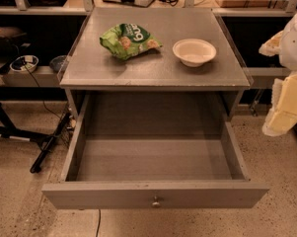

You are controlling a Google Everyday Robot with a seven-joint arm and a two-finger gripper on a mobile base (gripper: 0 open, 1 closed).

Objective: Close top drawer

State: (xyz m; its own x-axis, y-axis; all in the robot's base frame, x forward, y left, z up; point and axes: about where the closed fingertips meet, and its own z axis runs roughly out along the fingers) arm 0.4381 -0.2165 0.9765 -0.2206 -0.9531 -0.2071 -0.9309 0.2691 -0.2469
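Snack bag (129, 41): a green crinkled packet lying on the cabinet top (153, 75). Large white letters run at an angle across its upper face, partly lost in the creases.
Reading of the letters: three or four rounded characters show, but they cannot be made out as a word or brand.
Small print on the bag: too fine to tell.
Gripper (285, 107): at the right edge of the view, beside the cabinet. No text can be read on it.

The pincer (284, 110) hangs at the far right edge, tilted down-left.
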